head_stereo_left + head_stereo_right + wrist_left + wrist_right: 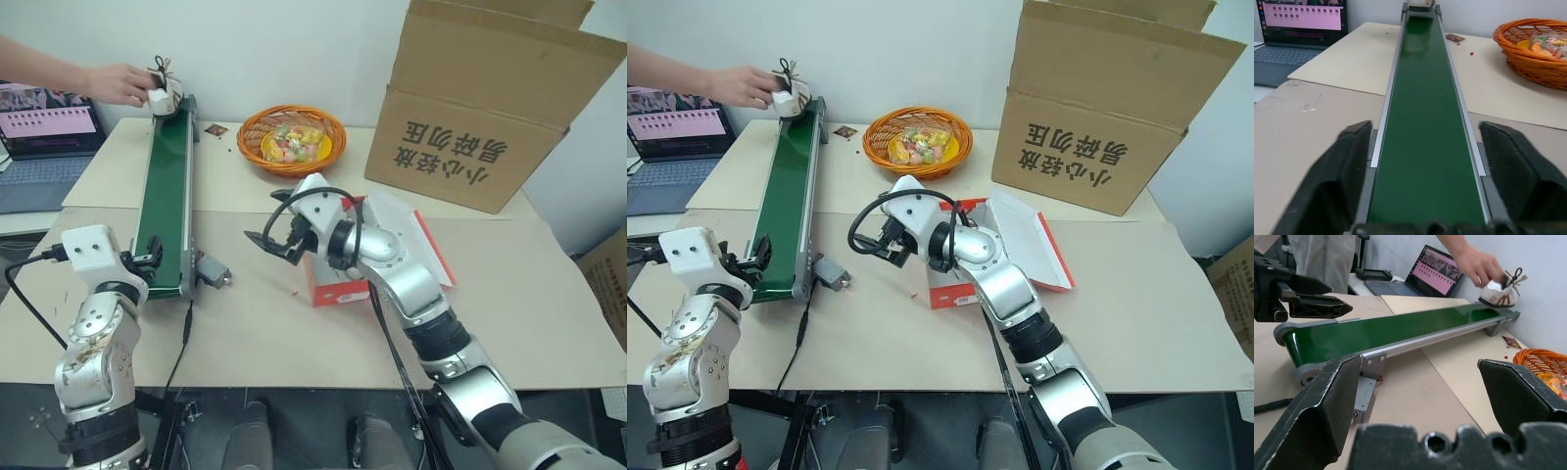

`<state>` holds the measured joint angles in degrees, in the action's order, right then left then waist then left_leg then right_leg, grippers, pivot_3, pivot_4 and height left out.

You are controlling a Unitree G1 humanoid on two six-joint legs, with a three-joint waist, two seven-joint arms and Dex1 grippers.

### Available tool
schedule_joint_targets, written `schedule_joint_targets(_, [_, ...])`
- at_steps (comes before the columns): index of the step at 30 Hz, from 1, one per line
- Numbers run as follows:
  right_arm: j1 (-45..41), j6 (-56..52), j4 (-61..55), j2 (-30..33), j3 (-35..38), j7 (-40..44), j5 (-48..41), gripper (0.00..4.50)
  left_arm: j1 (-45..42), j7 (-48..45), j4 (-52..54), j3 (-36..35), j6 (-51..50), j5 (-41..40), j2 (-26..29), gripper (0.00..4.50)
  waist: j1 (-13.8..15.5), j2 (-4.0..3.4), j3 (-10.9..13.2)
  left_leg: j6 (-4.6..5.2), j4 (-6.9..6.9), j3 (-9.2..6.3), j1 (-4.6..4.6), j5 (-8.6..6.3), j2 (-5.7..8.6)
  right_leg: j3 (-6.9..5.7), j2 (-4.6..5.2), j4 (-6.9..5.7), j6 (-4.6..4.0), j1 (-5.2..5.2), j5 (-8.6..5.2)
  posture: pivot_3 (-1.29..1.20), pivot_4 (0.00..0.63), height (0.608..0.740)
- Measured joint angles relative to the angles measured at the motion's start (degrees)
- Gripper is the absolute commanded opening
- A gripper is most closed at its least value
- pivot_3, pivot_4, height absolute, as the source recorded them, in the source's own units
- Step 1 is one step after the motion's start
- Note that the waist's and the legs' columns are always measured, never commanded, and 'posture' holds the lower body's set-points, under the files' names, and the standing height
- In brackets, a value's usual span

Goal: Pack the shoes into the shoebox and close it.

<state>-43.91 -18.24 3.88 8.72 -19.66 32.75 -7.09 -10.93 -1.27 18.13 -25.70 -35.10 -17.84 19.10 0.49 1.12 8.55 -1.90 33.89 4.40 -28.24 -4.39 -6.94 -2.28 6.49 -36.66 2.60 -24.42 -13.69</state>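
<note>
Head views first: a long green conveyor belt (165, 201) runs away from the robot along the left of the bench (549, 313), and a person's hand (122, 83) sets a white shoe (165, 95) on its far end. Near the middle sits the red shoebox (960, 284), lid flap open to the right, partly hidden behind the right gripper (272, 243), whose jaws stand wide and empty. The left gripper (149, 253) rests at the belt's near end, jaws wide. An orange basket (291, 140) of sweets stands beyond the shoebox, a big brown carton (490, 108) at far right, a laptop (44, 137) at far left.

Left wrist view: black fingers (1347, 166) straddle the belt; the shoe shows at its far end.

Right wrist view: fingers (1317, 416) spread wide, framing the belt, hand and shoe (1501, 291).
</note>
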Motion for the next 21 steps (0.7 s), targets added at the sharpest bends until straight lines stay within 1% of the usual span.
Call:
schedule_joint_targets(7, [-0.1, 1.3, 2.4, -0.3, 1.2, 0.4, 0.7, 4.50, -0.5, 0.0, -0.6, 0.9, 0.1, 0.4, 0.5, 4.43, 0.0, 0.00, 0.0, -0.01, 0.00, 0.00, 0.03, 0.01, -0.01, 0.00, 0.00, -0.05, -0.01, -0.01, 0.00, 0.00, 0.150, 0.728])
schedule_joint_targets(14, [-0.1, 1.2, 4.0, -0.9, 2.3, 0.4, 1.4, 4.50, -2.0, 0.7, -4.1, 2.2, 0.1, 2.5, 1.4, 4.43, 0.1, 0.00, 0.0, -0.02, 0.00, 0.01, 0.02, 0.01, -0.01, 0.00, 0.00, -0.06, 0.00, -0.02, 0.01, 0.00, 0.150, 0.728])
schedule_joint_targets(21, [-0.6, -1.6, 7.3, -1.1, 2.9, -0.2, 1.5, 4.50, -2.6, 0.5, -5.6, 2.9, -1.1, 2.5, 1.8, 4.43, 0.1, 0.00, 0.0, -0.02, 0.00, 0.01, 0.01, 0.01, -0.01, 0.00, 0.00, -0.06, 0.02, -0.04, 0.03, 0.00, 0.150, 0.728])
